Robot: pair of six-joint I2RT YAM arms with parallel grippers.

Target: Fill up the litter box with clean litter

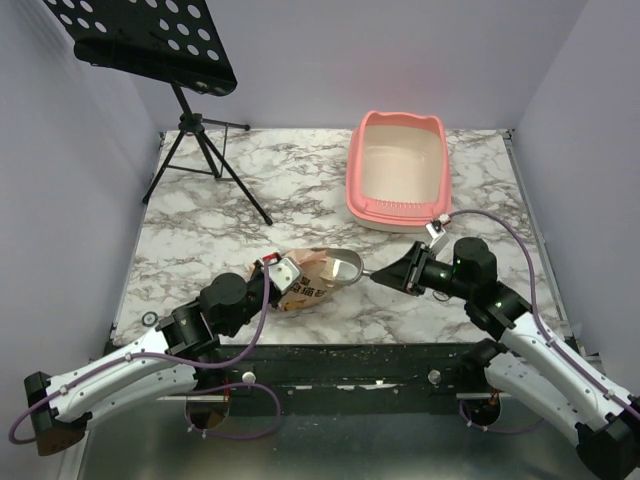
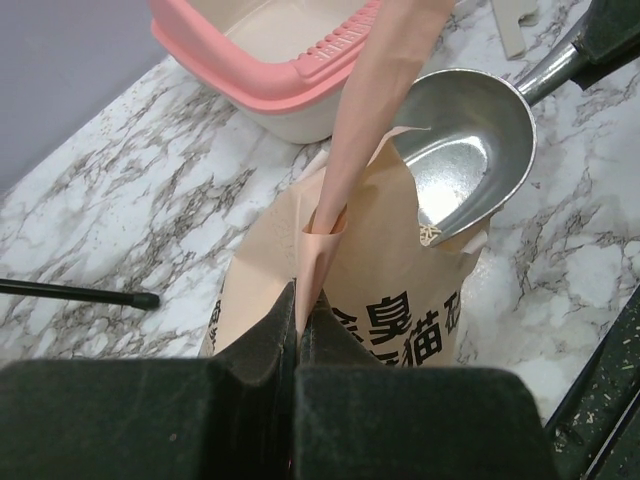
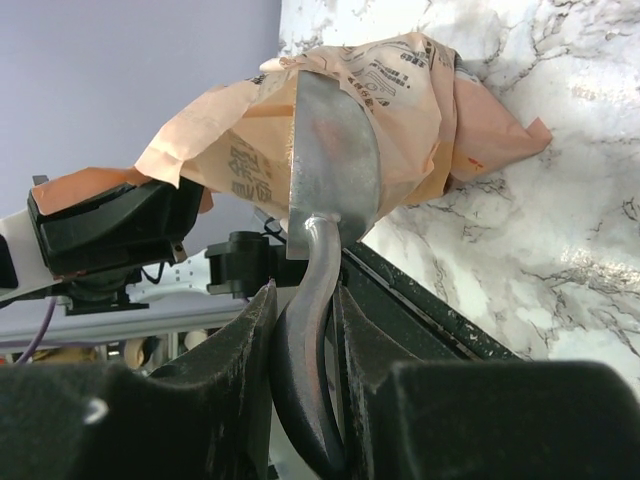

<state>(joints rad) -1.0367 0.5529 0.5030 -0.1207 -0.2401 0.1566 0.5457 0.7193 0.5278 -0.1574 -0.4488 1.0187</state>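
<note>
Scooping seems in hand: left tool (image 2: 297, 305) pinches the lip of the bag (image 2: 400, 300), right tool (image 3: 305, 300) grips the handle of the scoop (image 3: 335, 160), its bowl in the mouth with a little litter at the front, so next it should dig inside, then carry to the litter box (image 1: 392, 212) standing well apart on the tabletop's far side.

The right tool (image 3: 303, 293) has its two dark fingers closed on the curved handle (image 3: 318, 250) of a grey metal scoop (image 3: 335, 150). The scoop's bowl, seen nearly edge-on, is pressed into the open end of a crumpled orange-tan paper bag (image 3: 400, 90) printed with dark characters. The bag lies on the marbled tabletop (image 3: 520, 250), near its black edge. At the left, the left tool (image 3: 110, 225) meets a flap of the bag, with a plain lilac wall (image 3: 130, 60) behind.
</note>
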